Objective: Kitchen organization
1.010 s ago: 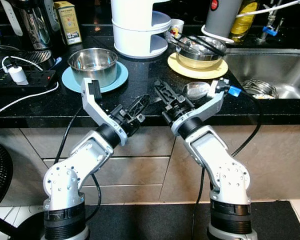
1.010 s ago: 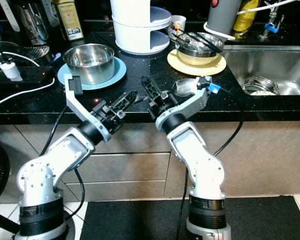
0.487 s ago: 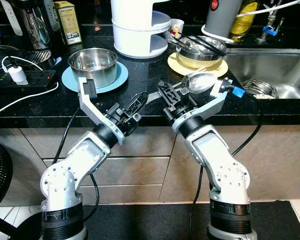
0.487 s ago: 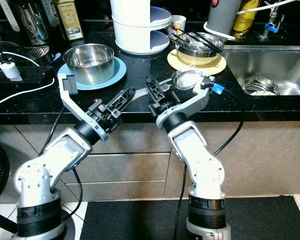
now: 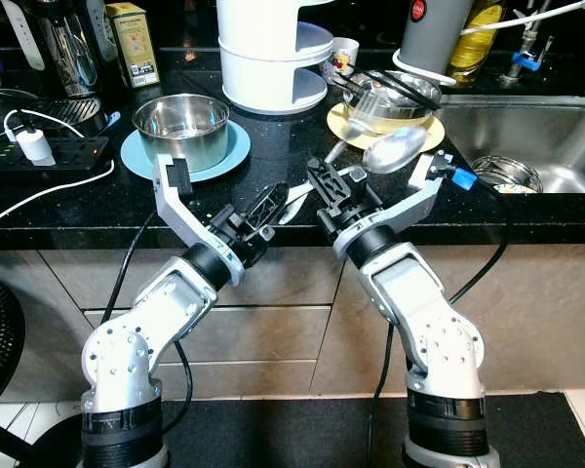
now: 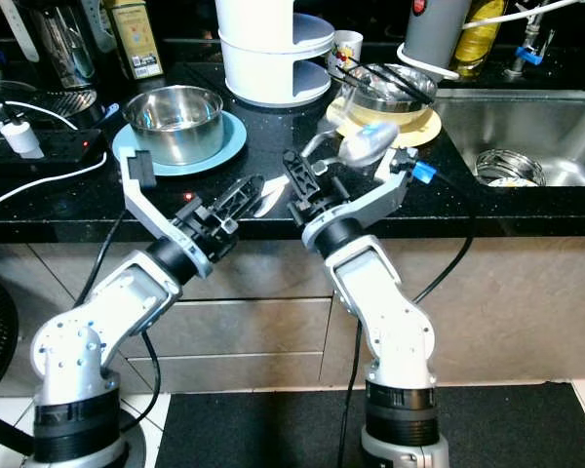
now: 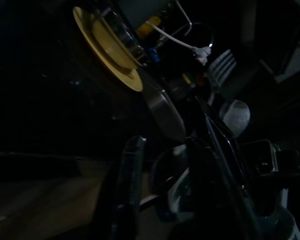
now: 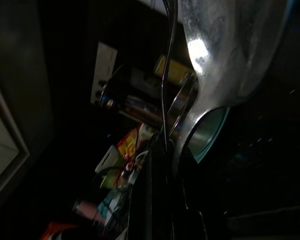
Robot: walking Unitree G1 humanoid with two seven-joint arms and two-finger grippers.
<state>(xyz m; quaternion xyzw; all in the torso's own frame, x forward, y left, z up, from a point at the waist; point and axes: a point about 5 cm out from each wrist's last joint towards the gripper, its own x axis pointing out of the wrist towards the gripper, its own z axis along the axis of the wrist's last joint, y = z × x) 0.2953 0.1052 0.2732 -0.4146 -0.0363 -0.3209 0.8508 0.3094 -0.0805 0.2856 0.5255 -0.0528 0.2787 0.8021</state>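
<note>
A large metal spoon (image 5: 395, 149) is held above the black counter (image 5: 526, 210), its bowl raised near the yellow mat (image 5: 356, 132) and its handle slanting down to the left. My right gripper (image 5: 322, 178) is shut on the handle partway along. The right wrist view shows the shiny spoon bowl (image 8: 225, 45) close up. My left gripper (image 5: 271, 200) is open just over the counter's front edge, its tips beside the spoon's handle end (image 5: 294, 202). In the dark left wrist view the handle (image 7: 162, 110) lies ahead of its fingers (image 7: 130, 170).
A steel pot (image 5: 182, 119) stands on a blue mat (image 5: 141, 156) at the left. A steel bowl (image 5: 390, 97) with black utensils sits on the yellow mat. The sink (image 5: 556, 132) is at the right, a white appliance (image 5: 268, 49) behind, and a power strip (image 5: 49, 154) far left.
My right gripper has kept the spoon above the counter and tilted its bowl up and back. My left gripper has edged toward the handle end.
</note>
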